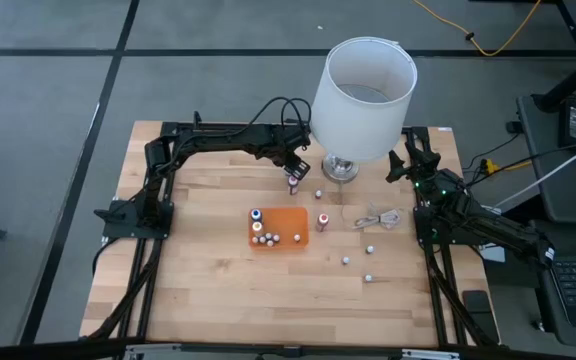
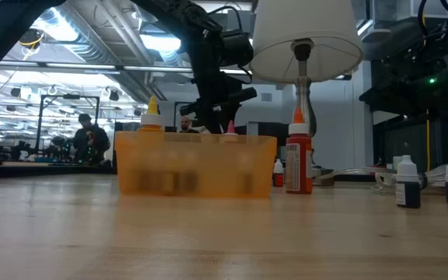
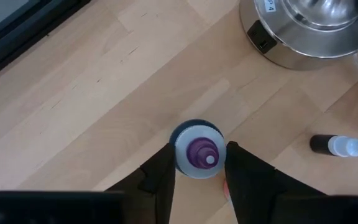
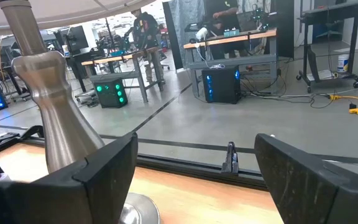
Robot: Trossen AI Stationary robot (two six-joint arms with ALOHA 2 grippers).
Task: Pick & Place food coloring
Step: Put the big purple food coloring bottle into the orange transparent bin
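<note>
Left wrist view: a purple-capped bottle [image 3: 197, 151] is flanked by the left end effector [image 3: 197, 171], not clenched yet; it could get tipped if the squeeze lands off-centre.

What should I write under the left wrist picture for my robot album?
Left gripper closing its fingers around a purple-tipped food coloring bottle standing on the wooden table, near the lamp base.

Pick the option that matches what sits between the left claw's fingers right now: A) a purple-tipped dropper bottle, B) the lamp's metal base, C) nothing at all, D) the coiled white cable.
A: the left wrist view shows the left claw with a finger on each side of an upright purple-tipped bottle standing on the wooden table, beside the lamp base.
</note>
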